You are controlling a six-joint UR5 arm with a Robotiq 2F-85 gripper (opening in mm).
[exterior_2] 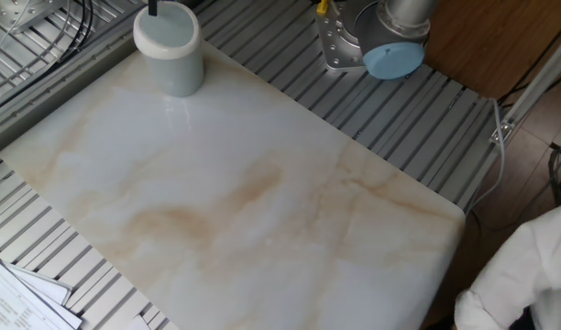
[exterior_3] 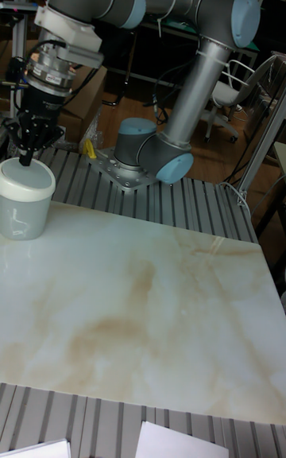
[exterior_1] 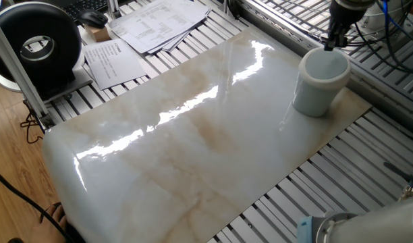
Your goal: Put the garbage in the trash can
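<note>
The trash can (exterior_1: pixel 319 82) (exterior_2: pixel 170 49) (exterior_3: pixel 24 197) is a white cup standing upright at one corner of the marble slab (exterior_1: pixel 193 142). My gripper (exterior_1: pixel 330 43) (exterior_2: pixel 153 8) (exterior_3: pixel 28 158) hangs just above the can's far rim, pointing down. Its fingers come together to a point and nothing shows between them, so it looks shut. The garbage is out of view in every frame, and I see only a pale grey-blue surface inside the can.
A round black device (exterior_1: pixel 38 44) and printed paper sheets (exterior_1: pixel 159 20) lie beyond the slab's far end. The arm's base (exterior_2: pixel 377 41) (exterior_3: pixel 143 160) is bolted to the slatted table beside the slab. Cables run behind the can. A white sleeve (exterior_2: pixel 528 275) enters at one corner.
</note>
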